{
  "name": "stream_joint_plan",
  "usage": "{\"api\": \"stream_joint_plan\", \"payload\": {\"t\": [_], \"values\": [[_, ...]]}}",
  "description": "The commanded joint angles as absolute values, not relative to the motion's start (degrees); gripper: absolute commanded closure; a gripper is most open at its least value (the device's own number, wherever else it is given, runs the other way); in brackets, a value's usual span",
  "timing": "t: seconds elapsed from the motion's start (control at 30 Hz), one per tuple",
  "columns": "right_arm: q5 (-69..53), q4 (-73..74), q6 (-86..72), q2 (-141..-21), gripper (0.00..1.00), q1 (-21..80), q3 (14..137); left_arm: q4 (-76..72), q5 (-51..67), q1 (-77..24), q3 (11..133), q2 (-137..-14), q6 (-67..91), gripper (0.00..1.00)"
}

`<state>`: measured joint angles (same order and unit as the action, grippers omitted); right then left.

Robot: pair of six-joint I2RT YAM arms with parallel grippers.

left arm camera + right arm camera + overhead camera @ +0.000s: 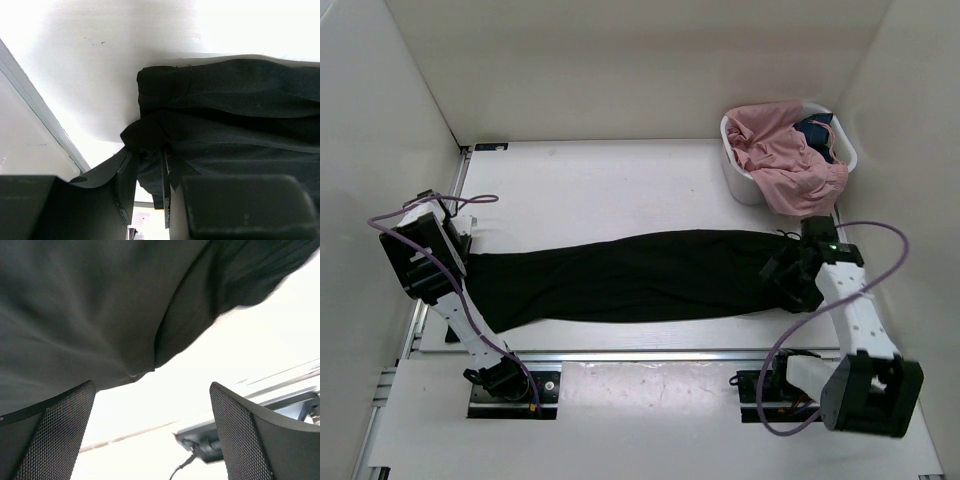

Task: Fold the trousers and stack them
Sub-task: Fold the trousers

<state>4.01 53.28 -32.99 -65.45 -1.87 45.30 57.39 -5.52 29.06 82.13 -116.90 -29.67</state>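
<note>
The black trousers (630, 275) lie stretched out flat, left to right, across the white table (590, 190). My left gripper (461, 262) is at their left end. In the left wrist view it (147, 156) is shut on a bunched fold of the trousers (230, 125). My right gripper (783, 276) is at the trousers' right end. In the right wrist view it (151, 390) is open and holds nothing, with the trousers' edge (100, 315) just beyond the fingertips (75, 405).
A white basket (742, 178) with pink clothes (785, 155) and a dark garment stands at the back right, close behind the right arm. White walls close in the table on the left, right and back. A metal rail (650, 354) runs along the near edge.
</note>
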Motion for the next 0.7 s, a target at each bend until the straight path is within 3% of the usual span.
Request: {"api": "stream_joint_plan", "payload": {"t": [0.0, 0.17, 0.47, 0.67], "values": [[9.74, 55.28, -33.92, -59.34, 0.01, -6.39, 49.92, 56.25, -6.68, 29.27, 80.24, -117.16, -30.50, 0.65], [12.76, 48.98, -35.51, -59.93, 0.01, -14.05, 46.07, 56.25, -6.68, 29.27, 80.24, -117.16, -30.50, 0.65], [10.72, 28.75, -33.23, -80.56, 0.01, -22.05, 43.33, 56.25, -8.96, 29.27, 79.72, -116.02, -31.03, 0.65], [7.83, 20.93, -35.68, -87.45, 0.04, -25.22, 42.19, 56.25, -9.49, 29.27, 79.72, -116.02, -31.03, 0.65]]}}
